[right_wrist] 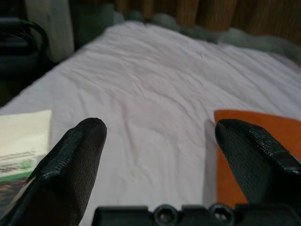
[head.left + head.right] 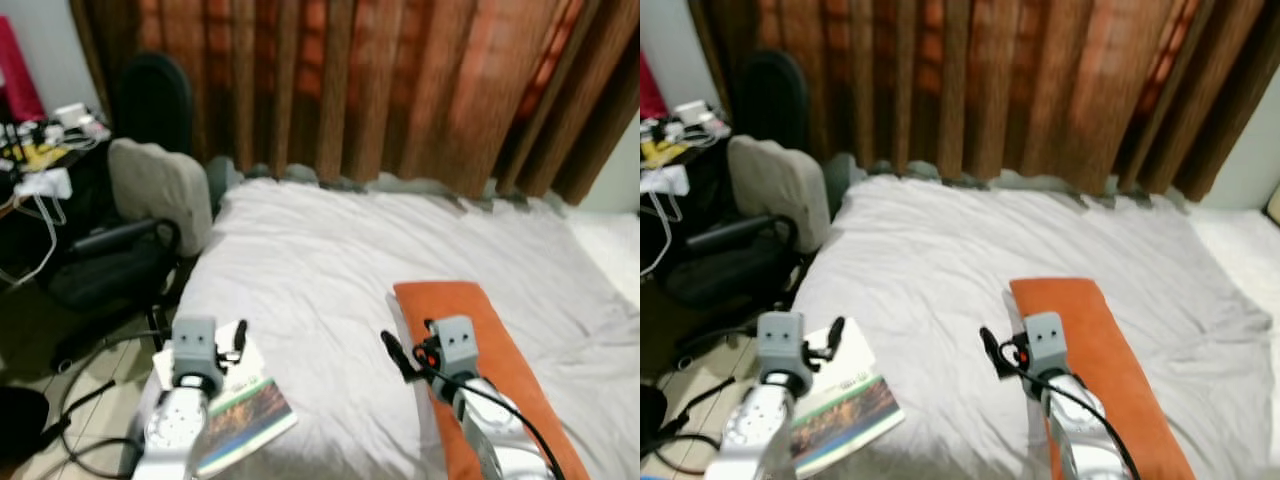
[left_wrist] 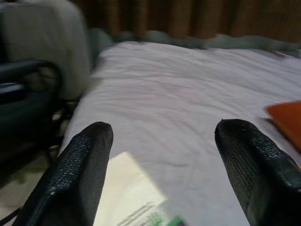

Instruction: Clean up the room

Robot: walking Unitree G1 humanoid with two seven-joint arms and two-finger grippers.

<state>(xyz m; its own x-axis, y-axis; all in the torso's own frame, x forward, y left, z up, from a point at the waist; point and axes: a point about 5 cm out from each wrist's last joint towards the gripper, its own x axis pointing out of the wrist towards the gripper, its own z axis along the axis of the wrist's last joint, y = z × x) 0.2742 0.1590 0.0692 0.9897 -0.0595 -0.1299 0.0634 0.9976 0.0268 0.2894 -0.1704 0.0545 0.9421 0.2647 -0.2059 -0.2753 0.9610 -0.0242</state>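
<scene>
A magazine with a green and brown cover (image 2: 245,410) lies on the near left corner of the bed (image 2: 330,250), which has a rumpled white sheet. An orange flat cushion (image 2: 525,375) lies on the bed's near right part. My left gripper (image 3: 164,129) hovers open well above the magazine (image 3: 127,193), nothing between its fingers. My right gripper (image 1: 162,125) is open too, held over the sheet at the left edge of the orange cushion (image 1: 254,141), with the magazine (image 1: 23,141) off to its left.
A black office chair (image 2: 110,265) with a beige cushion (image 2: 160,190) stands left of the bed. Behind it is a cluttered desk (image 2: 40,170) with cables. More cables (image 2: 80,400) trail on the tiled floor. Brown curtains (image 2: 380,90) hang behind the bed.
</scene>
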